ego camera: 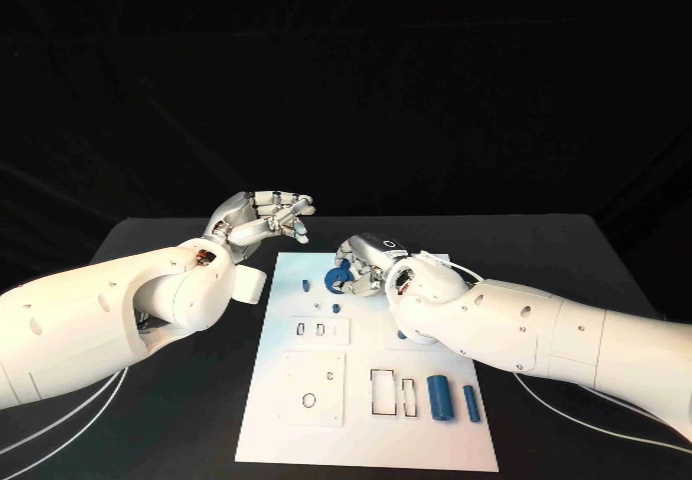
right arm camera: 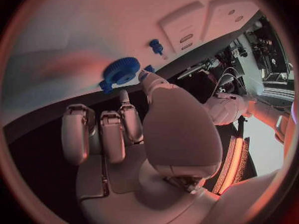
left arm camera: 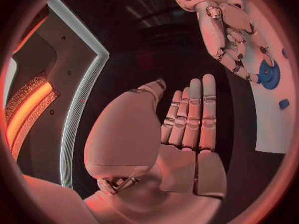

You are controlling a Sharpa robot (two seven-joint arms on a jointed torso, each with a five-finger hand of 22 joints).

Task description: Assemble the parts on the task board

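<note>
The white task board [ego camera: 289,420] lies in the middle of the table. A blue gear [ego camera: 336,280] sits at its far end, also seen in the right wrist view [right arm camera: 121,70] and the left wrist view [left arm camera: 269,74]. My right hand [ego camera: 371,265] hovers just right of the gear. Its thumb [right arm camera: 149,82] reaches the gear's rim, while the other fingers [right arm camera: 102,134] are bent and hold nothing. My left hand [ego camera: 267,220] is raised beyond the board's far left corner, with its fingers [left arm camera: 193,114] partly curled and empty. Two blue cylinders [ego camera: 440,397] lie at the near right.
A small blue peg [ego camera: 306,284] stands left of the gear and a small blue piece [ego camera: 333,308] lies just nearer. The board has rectangular slots [ego camera: 384,392] and an oval hole [ego camera: 309,400]. Black table [ego camera: 577,250] surrounds the board.
</note>
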